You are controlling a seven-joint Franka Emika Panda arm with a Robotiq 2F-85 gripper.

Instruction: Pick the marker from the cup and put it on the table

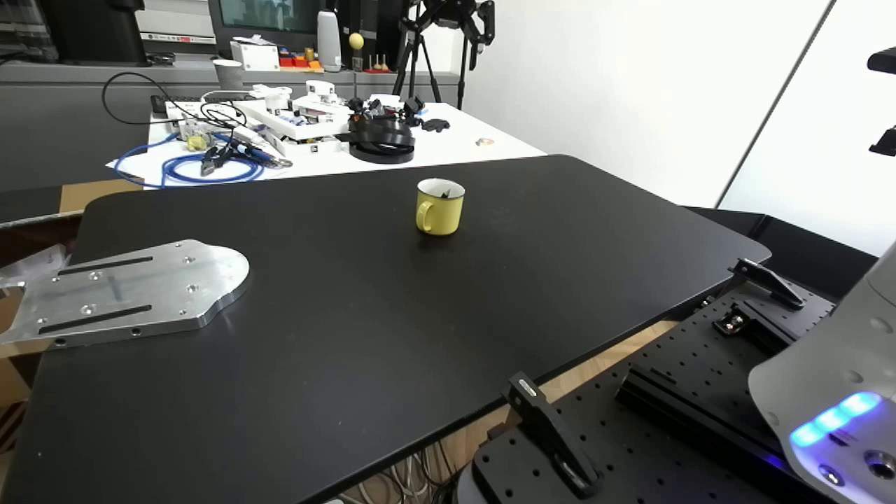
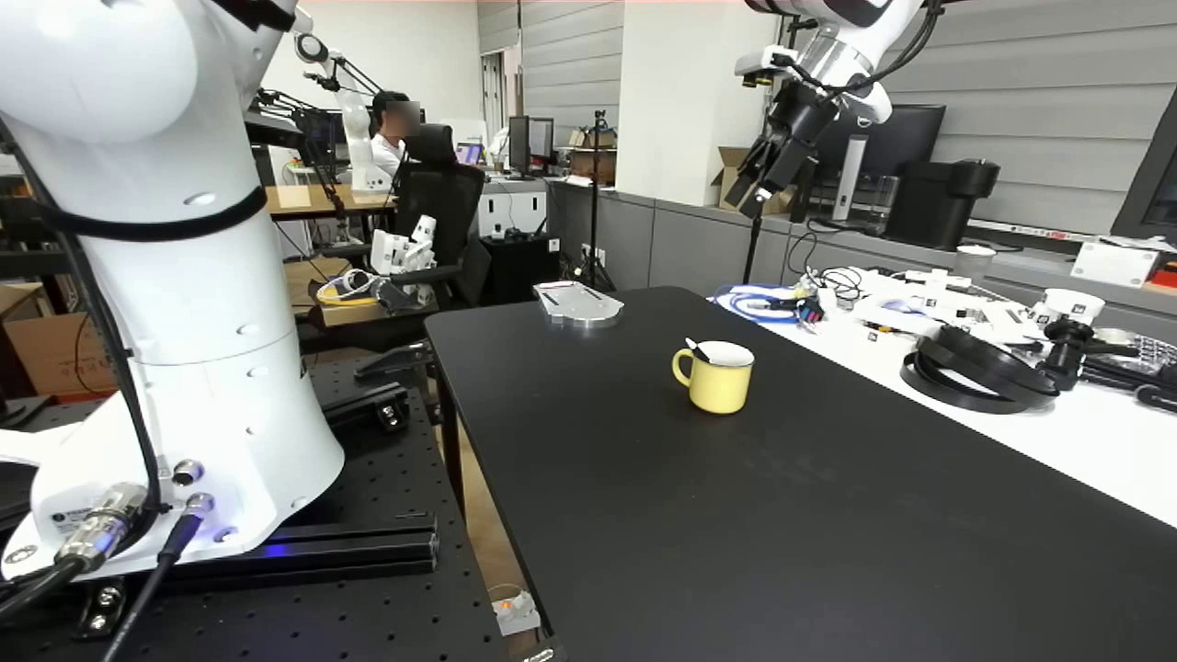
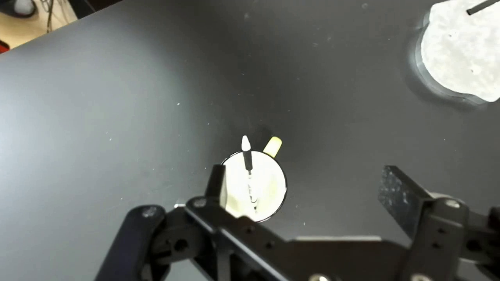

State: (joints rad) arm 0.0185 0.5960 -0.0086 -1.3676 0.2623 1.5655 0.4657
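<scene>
The yellow cup (image 1: 448, 218) stands upright on the black table (image 1: 364, 378); it also shows in an exterior view (image 2: 723, 386) and the wrist view (image 3: 272, 146). The marker (image 3: 247, 158), dark with a white tip, leans inside the cup, its end sticking out over the rim near the handle. It also shows in both exterior views (image 1: 446, 194) (image 2: 699, 351). My gripper (image 3: 304, 171) is open and empty. In an exterior view the gripper (image 2: 747, 195) hangs high above the table, apart from the cup. In the wrist view the left finger overlaps the cup's rim.
A silver metal plate (image 1: 147, 287) lies at one end of the table, also seen in the wrist view (image 3: 461, 54). A white table (image 2: 1039, 450) with cables and parts adjoins the long side. The robot base (image 2: 211, 423) stands on the opposite side.
</scene>
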